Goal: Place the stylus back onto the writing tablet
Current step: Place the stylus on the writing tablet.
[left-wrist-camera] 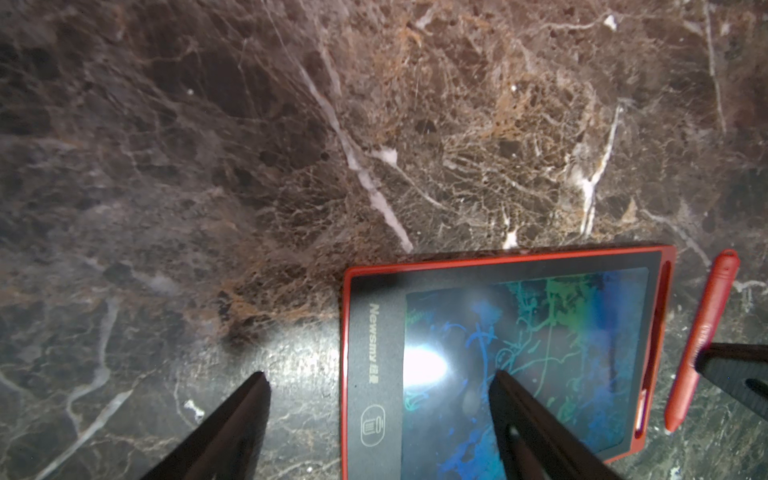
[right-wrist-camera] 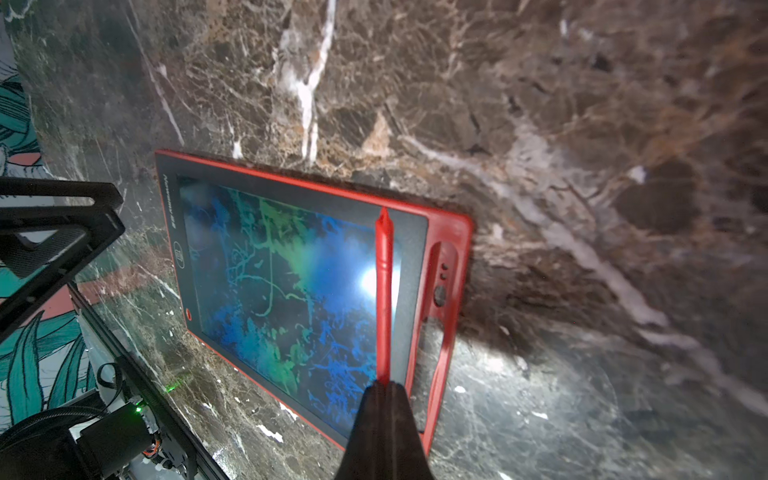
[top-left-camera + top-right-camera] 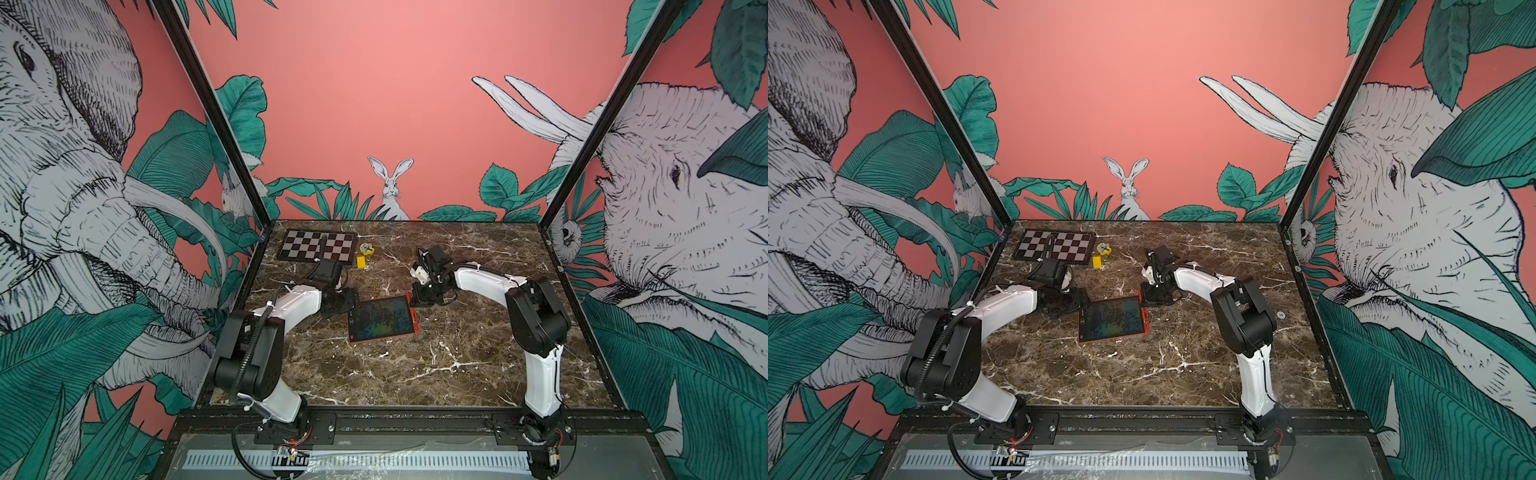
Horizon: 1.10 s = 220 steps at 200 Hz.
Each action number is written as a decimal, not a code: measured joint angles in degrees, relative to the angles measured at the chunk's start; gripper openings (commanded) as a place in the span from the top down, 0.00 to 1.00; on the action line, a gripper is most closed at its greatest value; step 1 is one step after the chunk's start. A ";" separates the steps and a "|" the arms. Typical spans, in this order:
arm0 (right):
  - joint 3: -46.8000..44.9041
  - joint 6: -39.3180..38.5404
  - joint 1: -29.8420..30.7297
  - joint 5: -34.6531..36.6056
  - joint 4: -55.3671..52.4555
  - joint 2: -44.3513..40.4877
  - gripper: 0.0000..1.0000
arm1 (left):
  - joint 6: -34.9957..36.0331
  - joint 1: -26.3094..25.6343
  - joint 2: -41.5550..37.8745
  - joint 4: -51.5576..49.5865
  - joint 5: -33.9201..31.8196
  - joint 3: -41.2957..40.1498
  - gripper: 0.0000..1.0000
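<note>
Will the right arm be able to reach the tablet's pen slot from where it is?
Probably yes. The right gripper, shut on the stylus, is close by the writing tablet on the side with its slot, with nothing between them. The left gripper is at the tablet's opposite edge, out of the way.

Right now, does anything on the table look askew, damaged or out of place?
Nothing damaged or spilled. The writing tablet lies slightly askew on the table, and its side slot is empty: the stylus is pinched in the right gripper, not yet seated.
</note>
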 measured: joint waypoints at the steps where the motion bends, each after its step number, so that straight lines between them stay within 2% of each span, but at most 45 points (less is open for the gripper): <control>1: 0.00 0.00 0.00 0.02 0.00 0.00 1.00 | 0.00 0.00 0.00 0.00 0.00 0.00 0.15; 133: -1.88 -0.17 0.00 0.87 -0.07 1.11 1.00 | 0.02 0.00 -0.24 0.00 -0.09 -0.07 0.15; 157: -1.88 -0.22 0.00 1.18 -0.09 1.18 0.84 | 0.00 0.00 -0.24 -0.02 -0.09 -0.07 0.15; 220: -1.88 -0.66 0.02 2.34 -0.35 1.25 0.70 | 0.02 0.00 -0.28 0.00 -0.22 -0.07 0.15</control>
